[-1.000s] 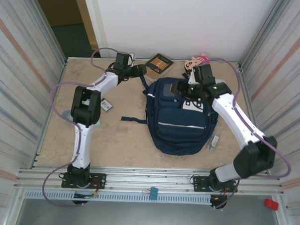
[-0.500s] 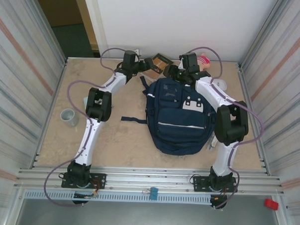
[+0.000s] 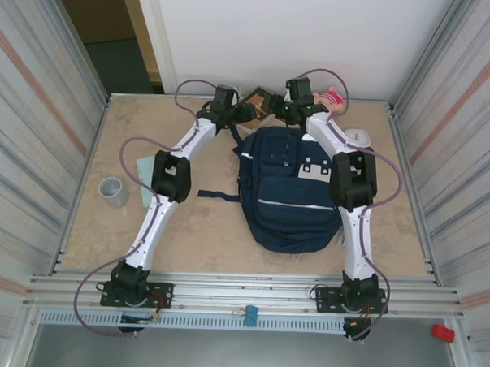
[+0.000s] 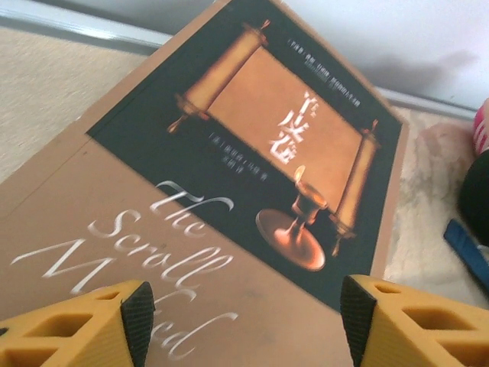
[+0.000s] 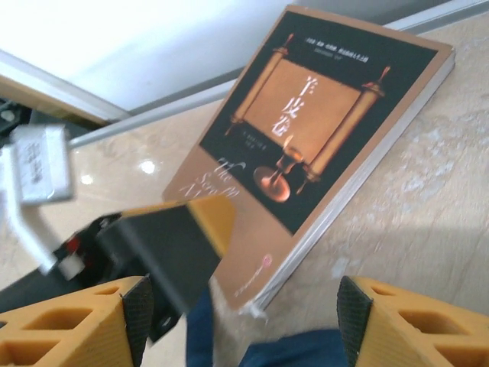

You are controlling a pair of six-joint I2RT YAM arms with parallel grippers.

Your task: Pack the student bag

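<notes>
The navy-blue student bag (image 3: 297, 190) lies flat on the table (image 3: 202, 230), front pockets up and top toward the far wall. A thin white stripe crosses its front, and a dark strap trails left.

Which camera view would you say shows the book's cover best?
The left wrist view: the book is close, with its scroll picture and title lettering large and sharp. In the right wrist view the book shows almost whole, but smaller and slightly blurred. In the top view it is tiny, its print unreadable.
</notes>
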